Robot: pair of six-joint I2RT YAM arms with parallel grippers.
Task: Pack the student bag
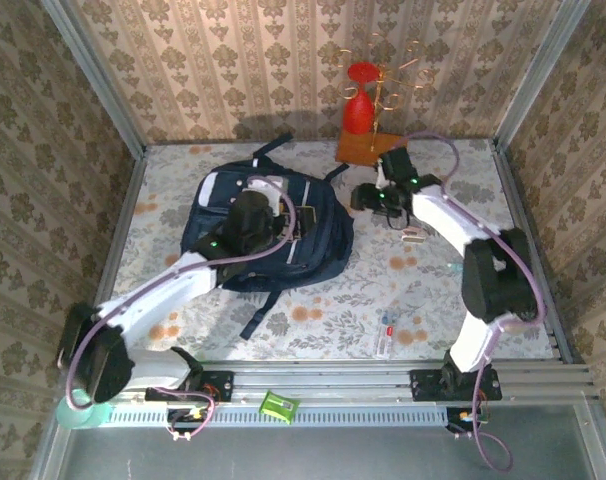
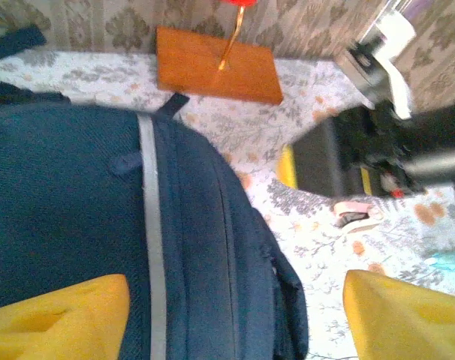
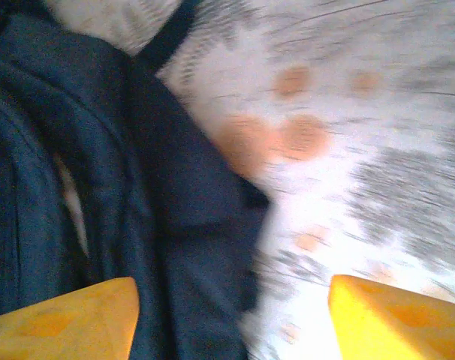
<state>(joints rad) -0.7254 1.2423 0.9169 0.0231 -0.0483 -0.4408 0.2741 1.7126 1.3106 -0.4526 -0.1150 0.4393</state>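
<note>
The large dark navy fabric backpack [image 1: 323,240] lies mid-table [image 1: 313,310], long axis left-to-right. Directly over it (nearer) hovers the left hand [image 2: 235,289], fingers spread; the right hand [image 3: 233,289], also spread, is beside its right edge.

Blurred student bag [image 3: 77,150] (cropped left) and tablecloth [image 3: 378,150]

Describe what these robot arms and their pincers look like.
Both the left arm and right arm have white links, black joints, small green lights and a looping lilac cable. The left pincer and right pincer have yellow, wedge-shaped fingers.
</note>
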